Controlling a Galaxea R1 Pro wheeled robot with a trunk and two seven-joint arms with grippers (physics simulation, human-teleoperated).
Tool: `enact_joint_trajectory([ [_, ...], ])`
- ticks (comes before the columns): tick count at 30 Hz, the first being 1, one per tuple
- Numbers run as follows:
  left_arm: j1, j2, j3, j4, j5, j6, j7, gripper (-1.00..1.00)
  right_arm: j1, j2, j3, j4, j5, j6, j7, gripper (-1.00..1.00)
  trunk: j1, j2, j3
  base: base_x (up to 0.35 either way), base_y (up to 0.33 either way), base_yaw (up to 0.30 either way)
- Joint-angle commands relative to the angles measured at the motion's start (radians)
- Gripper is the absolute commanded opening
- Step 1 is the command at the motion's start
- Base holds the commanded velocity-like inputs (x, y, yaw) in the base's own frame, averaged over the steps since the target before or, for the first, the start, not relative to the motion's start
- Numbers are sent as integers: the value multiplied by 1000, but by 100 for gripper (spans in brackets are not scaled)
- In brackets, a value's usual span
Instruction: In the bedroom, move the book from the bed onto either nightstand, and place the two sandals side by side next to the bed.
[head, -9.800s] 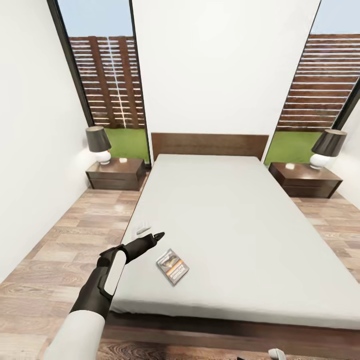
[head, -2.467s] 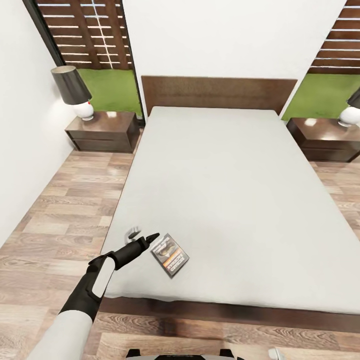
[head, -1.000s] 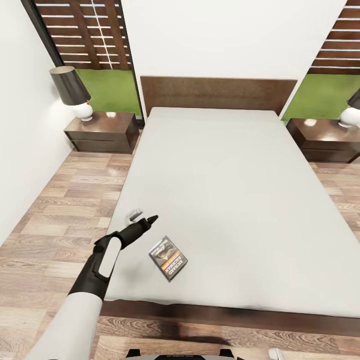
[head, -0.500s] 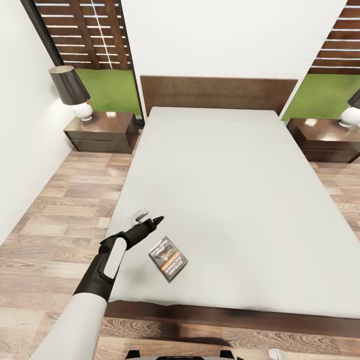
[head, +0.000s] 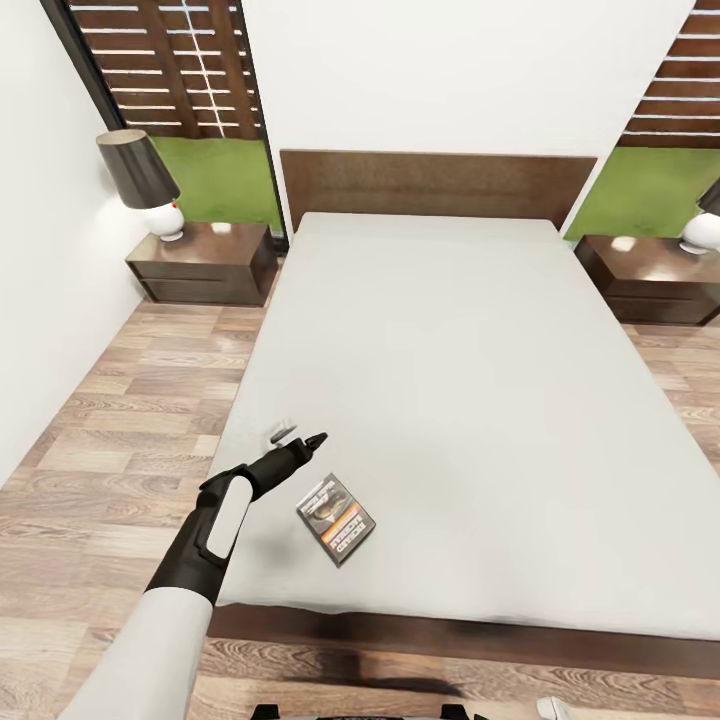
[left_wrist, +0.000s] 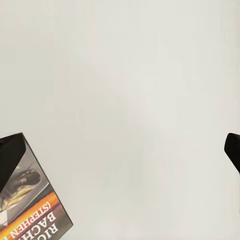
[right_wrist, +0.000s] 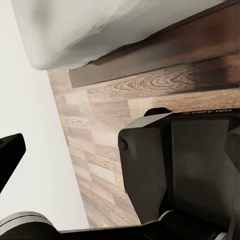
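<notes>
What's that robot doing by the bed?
It is reaching its left pincer over the grey bed, close to a small book lying near the foot. The pincer is open and hovers just beside the book, not touching it. Two nightstands wait by the headboard, so the book has not been picked up yet.
</notes>
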Motion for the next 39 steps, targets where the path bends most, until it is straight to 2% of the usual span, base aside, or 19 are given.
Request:
enact_joint_trajectory([
  [1, -1, -1, 5, -1, 4, 8, -3, 100, -1, 0, -1, 1, 0, -2, 3, 100, 4, -8, -5, 0, 0, 0],
  [28, 1, -2, 5, -1, 4, 7, -3, 100, -1, 0, -3, 1, 0, -2, 4, 100, 108, -197, -128, 0, 0, 0],
  [35, 1, -2, 5, -1, 4, 7, -3, 100, -1, 0, -3, 1, 0, -2, 4, 100, 135, -246, -152, 0, 0, 0],
  [39, 1, -2, 5, -1, 4, 7, -3, 100, -1, 0, -3, 1, 0, -2, 4, 100, 135, -246, -152, 0, 0, 0],
])
